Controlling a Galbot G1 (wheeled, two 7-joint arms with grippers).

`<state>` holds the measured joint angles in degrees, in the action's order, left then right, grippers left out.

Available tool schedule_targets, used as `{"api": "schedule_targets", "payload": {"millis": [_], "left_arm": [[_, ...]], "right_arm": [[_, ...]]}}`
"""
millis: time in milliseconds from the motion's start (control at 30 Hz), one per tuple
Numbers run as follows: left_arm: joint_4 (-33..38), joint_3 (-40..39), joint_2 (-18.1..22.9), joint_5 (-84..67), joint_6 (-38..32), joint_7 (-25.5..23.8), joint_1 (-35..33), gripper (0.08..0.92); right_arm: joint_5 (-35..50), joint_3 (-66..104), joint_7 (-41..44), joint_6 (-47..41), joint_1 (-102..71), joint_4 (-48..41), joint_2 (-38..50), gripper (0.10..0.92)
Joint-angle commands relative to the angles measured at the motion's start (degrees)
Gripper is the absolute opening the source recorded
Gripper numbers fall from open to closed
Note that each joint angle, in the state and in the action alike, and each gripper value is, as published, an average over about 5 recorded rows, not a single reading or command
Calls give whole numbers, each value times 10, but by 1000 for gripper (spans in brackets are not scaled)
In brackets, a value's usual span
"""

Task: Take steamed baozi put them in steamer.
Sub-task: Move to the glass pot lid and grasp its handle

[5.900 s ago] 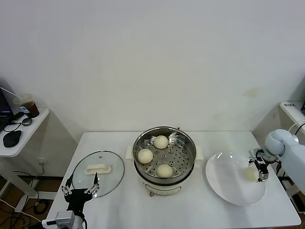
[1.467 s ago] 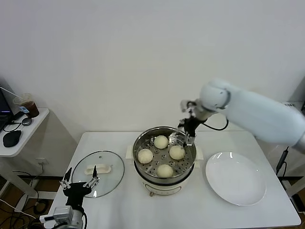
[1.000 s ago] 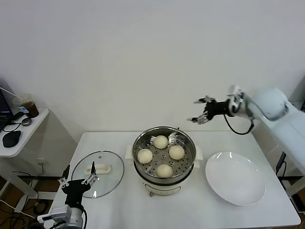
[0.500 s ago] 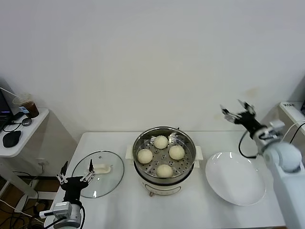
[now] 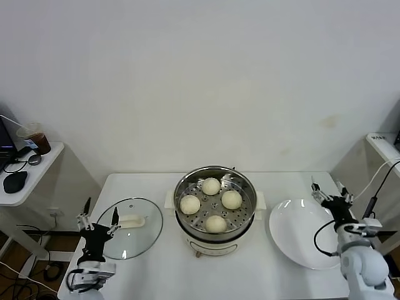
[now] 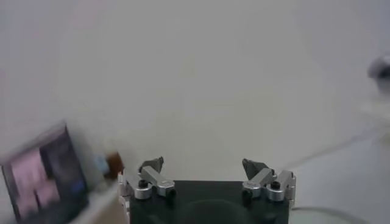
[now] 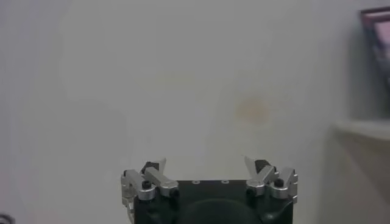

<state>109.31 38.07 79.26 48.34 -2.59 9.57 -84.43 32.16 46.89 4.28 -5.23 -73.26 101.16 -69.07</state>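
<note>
Four cream-white round baozi (image 5: 216,223) ring the shiny steel steamer's (image 5: 246,215) perforated tray at 12, 3, 6 and 9 o'clock, apparently spaced for steam, while the left gripper (image 5: 97,219) and right gripper (image 5: 329,193) flank it, fingers spread, empty.

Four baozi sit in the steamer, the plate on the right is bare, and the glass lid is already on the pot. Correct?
Not quite. In the head view the glass lid lies flat on the table left of the steamer, not on it. The four baozi do sit in the pot, and the plate is bare.
</note>
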Motion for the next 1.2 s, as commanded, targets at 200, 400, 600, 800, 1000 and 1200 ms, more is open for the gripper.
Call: {"api": "schedule_targets", "payload": {"millis": [200,400,600,800,1000,1200], "left_arm": [[-149,-57,-113,426,42,100,17,823],[-118,-74,-115,356,30,9,15,823],[-123,-87,-92,349,58,-22,32,823],[-150,-95,-69,350,113,-35,54,823],[-164,-101,-66,343,129,-34,60,823],[-179,-100,-61,349,132,-30,74,823]], "right_arm": [[-21,27,-28,22,-63,6,-48,823],[-24,21,-30,22,-54,0,-52,823],[-26,17,-32,20,-47,-5,-56,823],[-26,11,-35,18,-41,-7,-63,823],[-28,10,-35,19,-37,-12,-64,823],[-31,8,-35,21,-37,-13,-67,823]]}}
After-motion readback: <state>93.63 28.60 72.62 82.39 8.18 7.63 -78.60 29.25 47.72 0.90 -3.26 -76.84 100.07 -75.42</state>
